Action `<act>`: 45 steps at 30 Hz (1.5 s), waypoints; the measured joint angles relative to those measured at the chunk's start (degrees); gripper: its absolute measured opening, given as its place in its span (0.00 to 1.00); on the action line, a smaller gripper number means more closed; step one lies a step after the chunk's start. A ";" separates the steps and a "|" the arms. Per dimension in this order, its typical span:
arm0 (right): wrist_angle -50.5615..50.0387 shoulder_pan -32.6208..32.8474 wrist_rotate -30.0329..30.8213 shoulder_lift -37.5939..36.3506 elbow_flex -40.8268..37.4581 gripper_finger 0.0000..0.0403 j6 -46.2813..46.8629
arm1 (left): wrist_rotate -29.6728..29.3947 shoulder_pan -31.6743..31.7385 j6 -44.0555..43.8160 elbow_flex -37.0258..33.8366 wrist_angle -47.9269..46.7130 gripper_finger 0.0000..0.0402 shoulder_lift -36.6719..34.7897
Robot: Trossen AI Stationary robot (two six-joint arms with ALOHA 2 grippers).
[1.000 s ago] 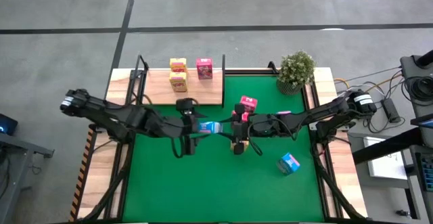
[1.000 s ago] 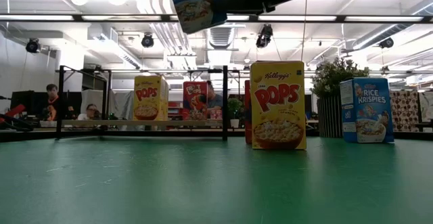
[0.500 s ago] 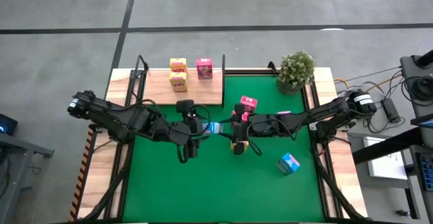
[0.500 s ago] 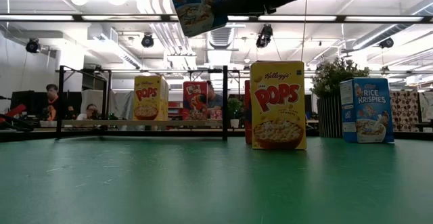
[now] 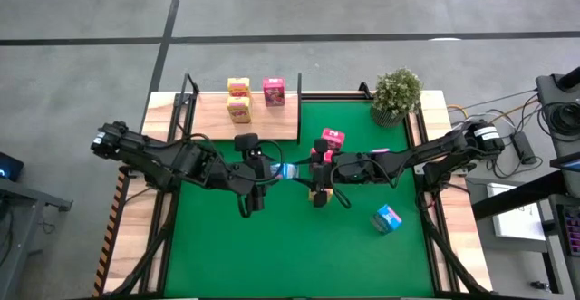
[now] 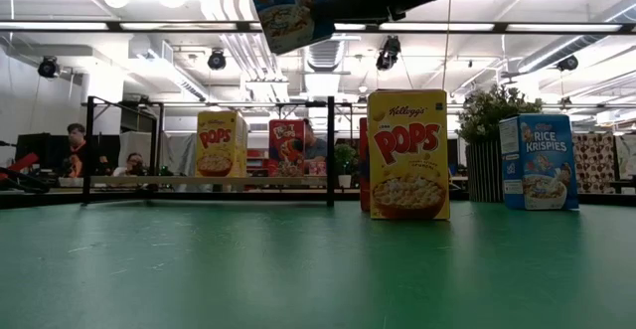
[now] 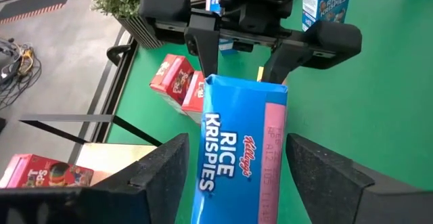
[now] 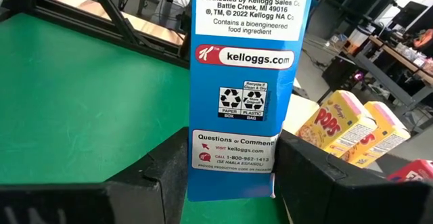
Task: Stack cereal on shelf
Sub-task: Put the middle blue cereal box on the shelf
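A blue Rice Krispies cereal box [image 5: 286, 170] hangs in the air over the green mat, between my two grippers. It also shows tilted at the top of the low view [image 6: 288, 6]. My right gripper [image 5: 301, 170] is shut on it. My left gripper [image 7: 240, 153] is open, with a finger on either side of the box's other end and a gap showing on one side. The light-wood shelf [image 5: 208, 123] at the far left carries two yellow boxes [image 5: 239, 110] and a pink one [image 5: 274, 91], all upright. My right gripper pinches the blue box's end [image 7: 238, 82] between its two fingers [image 8: 298, 166], on the two broad faces, with the narrow printed side [image 8: 243, 68] toward its camera. The fingers come level from the table's right, along the box. The box is lifted clear of the mat.
On the mat stand a yellow Pops box [image 6: 407, 155] below the right gripper, pink boxes [image 5: 332, 140] behind it, and a blue box [image 5: 388, 218] toward the near right. A potted plant [image 5: 396, 94] stands at the far right corner. The near half of the mat [image 5: 272, 255] is bare.
My left arm has moved a little toward the table's right, bringing its open fingers around the blue box. The right gripper and the box have stayed almost where they were.
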 joint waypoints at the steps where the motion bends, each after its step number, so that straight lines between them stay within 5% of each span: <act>1: 0.02 0.00 0.00 0.00 0.00 0.45 0.12 | 0.00 0.00 0.00 -0.01 0.00 0.57 0.00; 18: -1.42 0.01 -0.19 0.00 0.00 0.56 1.49 | 1.20 -0.11 -3.61 -0.27 -2.37 0.57 0.13; 29: -2.57 -0.24 -2.13 0.24 0.33 0.66 9.43 | -1.75 -4.54 -5.82 -11.80 3.31 0.57 -0.66; 45: -39.27 -0.87 -2.25 20.64 29.49 0.71 11.83 | -14.99 -10.15 -5.96 -30.20 19.79 0.57 -19.09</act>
